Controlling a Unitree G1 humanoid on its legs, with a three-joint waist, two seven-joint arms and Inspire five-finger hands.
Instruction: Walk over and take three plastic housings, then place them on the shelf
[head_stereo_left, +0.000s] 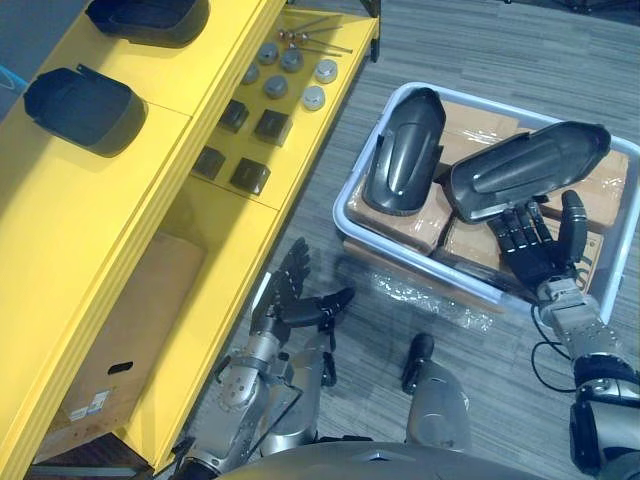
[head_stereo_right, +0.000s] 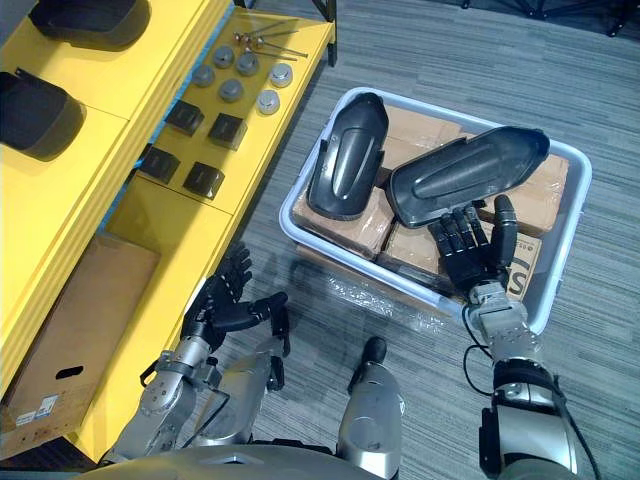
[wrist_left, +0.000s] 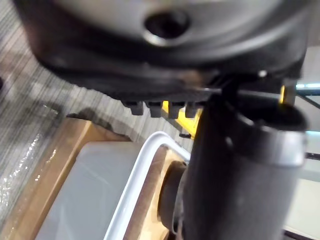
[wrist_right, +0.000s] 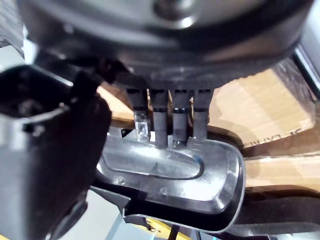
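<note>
1. Far left was the yellow shelf (head_stereo_left: 60, 200). Two plastic housings sat on its top level. One (head_stereo_left: 85, 108) was in full view, and the other (head_stereo_left: 148, 18) was cut off by the top edge.
2. The level below held four small dark blocks (head_stereo_left: 272, 126) and six round grey discs (head_stereo_left: 313, 97). There were also some thin metal rods (head_stereo_left: 315, 40) that were too fine for me to count.
3. A cardboard box (head_stereo_left: 130, 330) sat tucked under the shelf, partly hidden by the yellow front.
4. My left hand (head_stereo_left: 285, 300) hung just beside the shelf's lower edge. The fingers were straight and close together with the thumb poking out sideways, and it held nothing.
5. The floor (head_stereo_left: 450, 60) was grey striped carpet. A crinkly clear plastic sheet (head_stereo_left: 420, 295) lay on it, right by the near side of the bin.
6. The pale bin (head_stereo_left: 341, 205) stood on another cardboard box, lined with brown cartons (head_stereo_left: 410, 225). I couldn't count them, since the housings covered most of them.
7. Two more housings lay on top of those cartons, a shorter one (head_stereo_left: 405, 150) and a long one (head_stereo_left: 530, 165), so that made four in all.
8. My right hand (head_stereo_left: 535, 250) was inside the bin. Its fingers were straight with their tips up against the long housing's near edge, and the thumb stood up alongside. It wasn't wrapped around or pinching anything.
</note>
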